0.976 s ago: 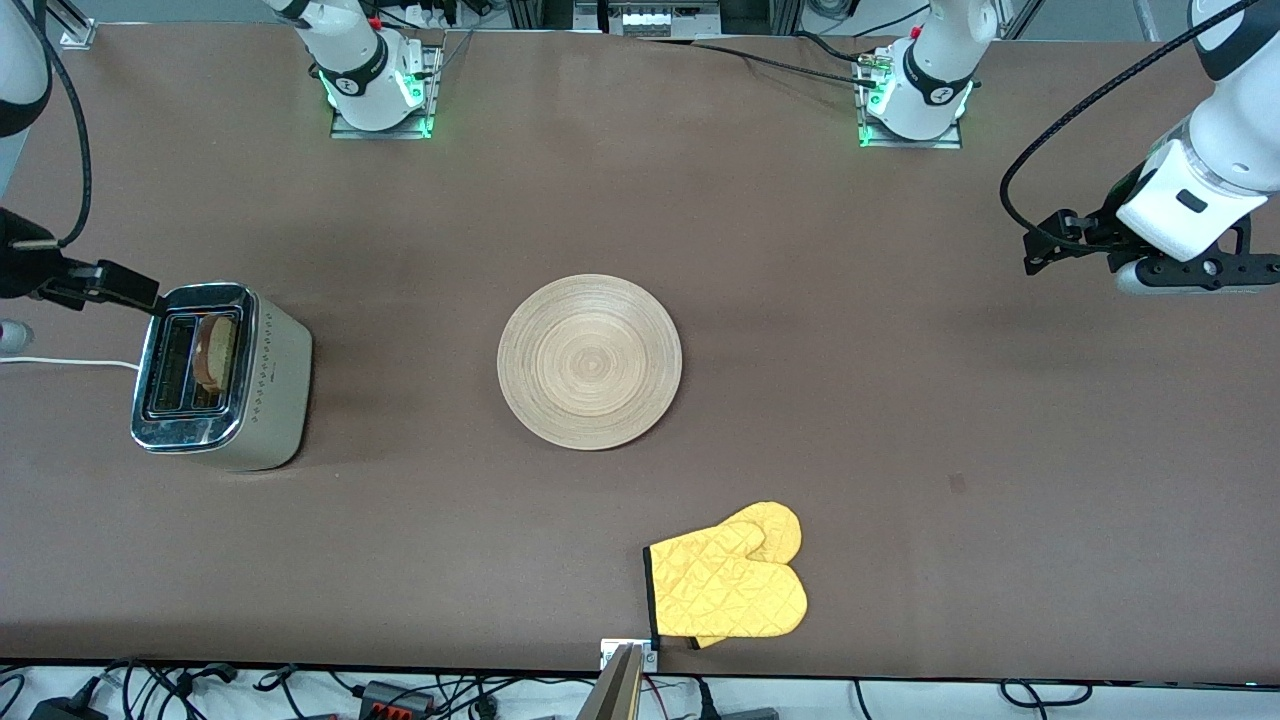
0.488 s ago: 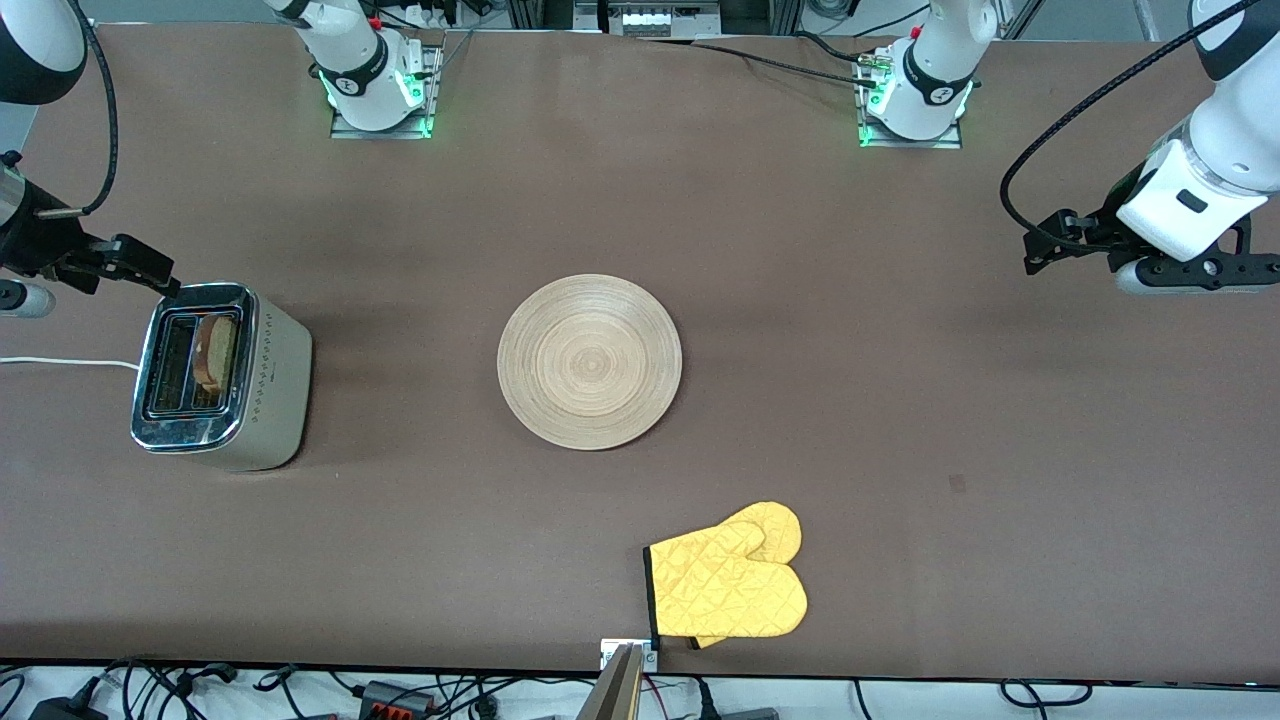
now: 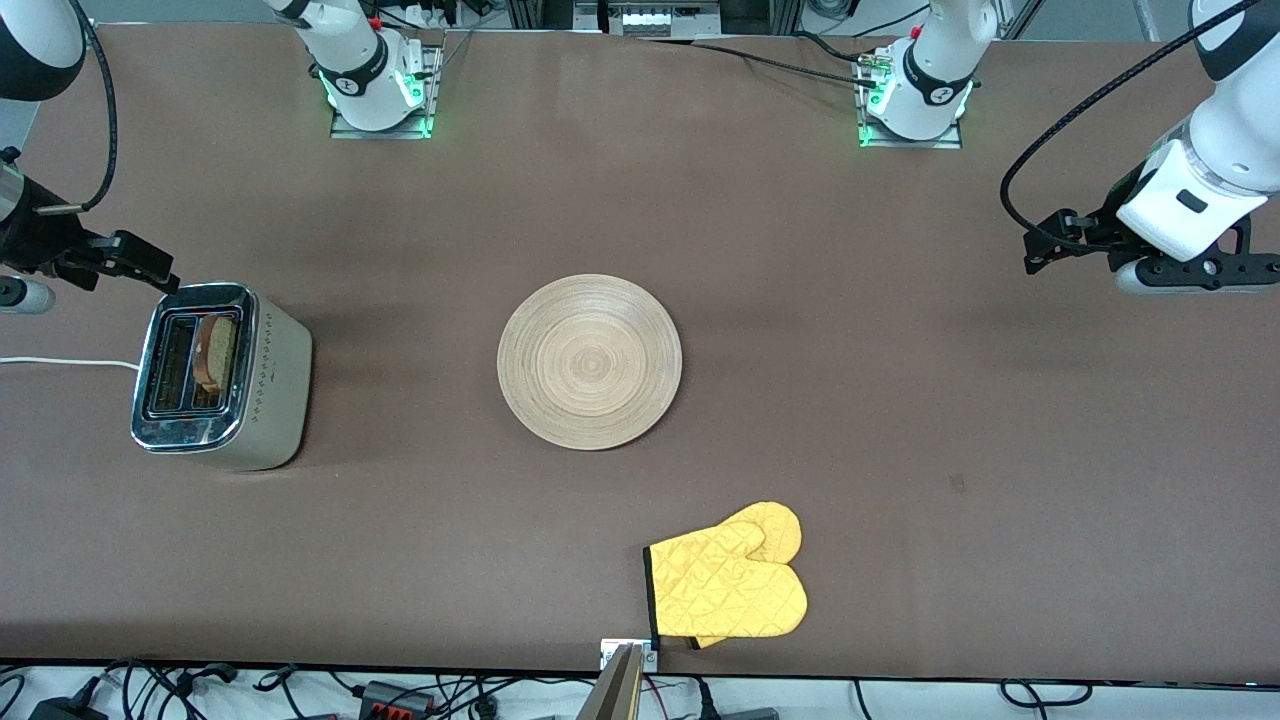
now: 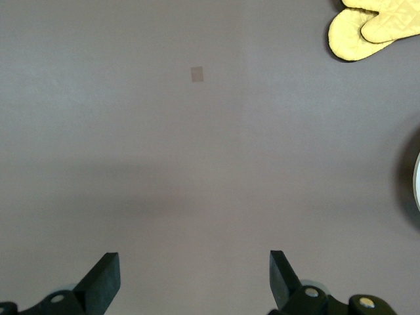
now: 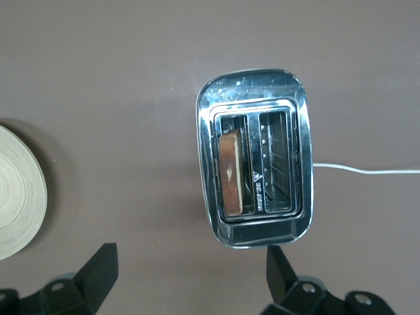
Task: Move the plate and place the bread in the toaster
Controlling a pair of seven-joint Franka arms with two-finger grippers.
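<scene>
Above the toaster's point(image 5: 254, 157) end of the table, the right gripper point(image 5: 190, 275) is held spread and empty. Bread point(image 5: 229, 172) is seated in one slot; the plate point(image 3: 590, 361) lies mid-table. The left gripper point(image 4: 195, 279) waits, spread, over bare table.

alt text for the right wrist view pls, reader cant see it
Seen from above, a shiny silver two-slot toaster stands on a brown table with a tan, dark-crusted bread slice in one slot and a white cord trailing away. The right gripper hangs open above the table, and a pale wooden plate's edge shows at the frame's side.
</scene>
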